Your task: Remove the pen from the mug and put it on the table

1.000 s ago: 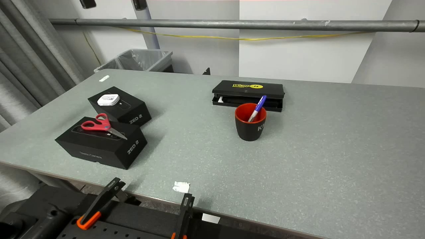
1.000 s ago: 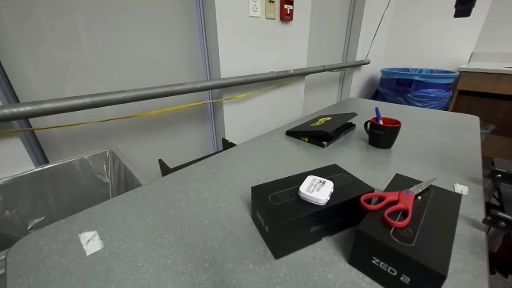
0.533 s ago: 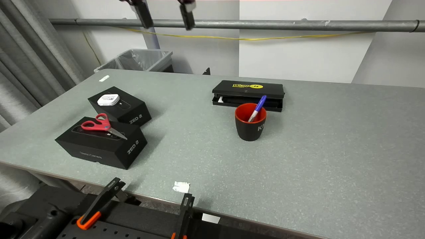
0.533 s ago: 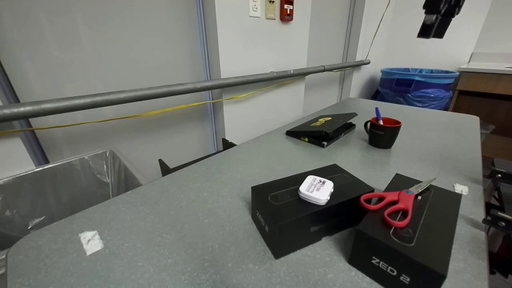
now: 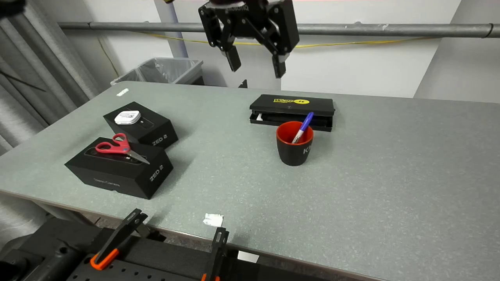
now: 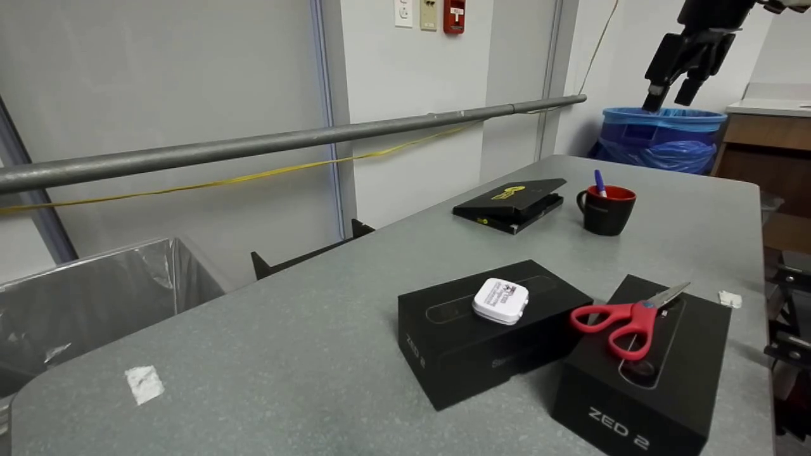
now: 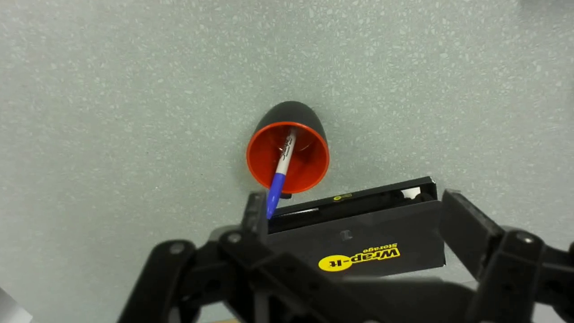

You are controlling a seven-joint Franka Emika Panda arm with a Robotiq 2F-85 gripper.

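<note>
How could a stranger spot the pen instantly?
On the gray table, near a half-open black box, stands a black mug, red inside. The pen leans in it, and its blue cap, poking out, sets it apart from the mug and box.

The hand (image 5: pixel 257 72) has come lower, nearer the mug (image 5: pixel 292 153).

the surface (image 5: pixel 371 187) is looking matt and speckled. the mug (image 5: pixel 291 152) is showing a smooth, matt outside and a glossier inside, and the pen (image 7: pixel 281 172) is looking like smooth plastic. the gripper (image 5: pixel 257 69) is looking mostly matt, with small metallic glints. the scissors (image 6: pixel 643 316) are pairing plastic handles with bright metal blades. the pipe (image 5: pixel 351 29) is looking like dull, scuffed metal, the curtain (image 5: pixel 43 58) like cloth. the bin liner (image 6: pixel 114 297) is gleaming as creased plastic.
</note>
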